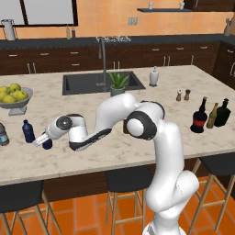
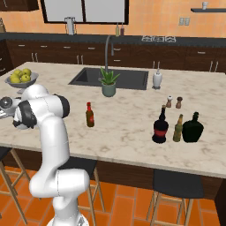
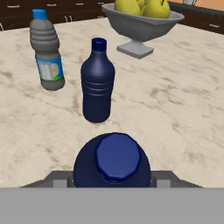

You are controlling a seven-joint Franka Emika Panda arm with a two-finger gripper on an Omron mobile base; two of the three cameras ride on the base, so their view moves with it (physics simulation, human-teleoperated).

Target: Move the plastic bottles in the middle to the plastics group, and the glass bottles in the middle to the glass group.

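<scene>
My gripper (image 1: 42,141) is shut on a small dark blue plastic bottle (image 1: 47,145) low over the counter's left end. In the hand view its blue cap (image 3: 117,156) sits between my fingertips (image 3: 60,179). Just beyond stands the plastics group: a dark blue capped bottle (image 3: 97,83) (image 1: 28,131) and a greyish clear bottle (image 3: 47,51) (image 1: 2,135). A slim brown bottle with a red cap (image 2: 90,114) stands alone mid-counter. At the right end a round black bottle with a red label (image 2: 160,126) stands beside the glass group, an amber bottle (image 2: 178,128) and a broad dark bottle (image 2: 193,127).
A grey bowl of yellow fruit (image 1: 15,97) (image 3: 141,25) stands behind the plastics group. A sink (image 1: 101,82) with a faucet, a potted plant (image 1: 118,84), a white dispenser (image 1: 154,76) and two small shakers (image 1: 182,95) occupy the far side. Stools stand under the counter's near edge.
</scene>
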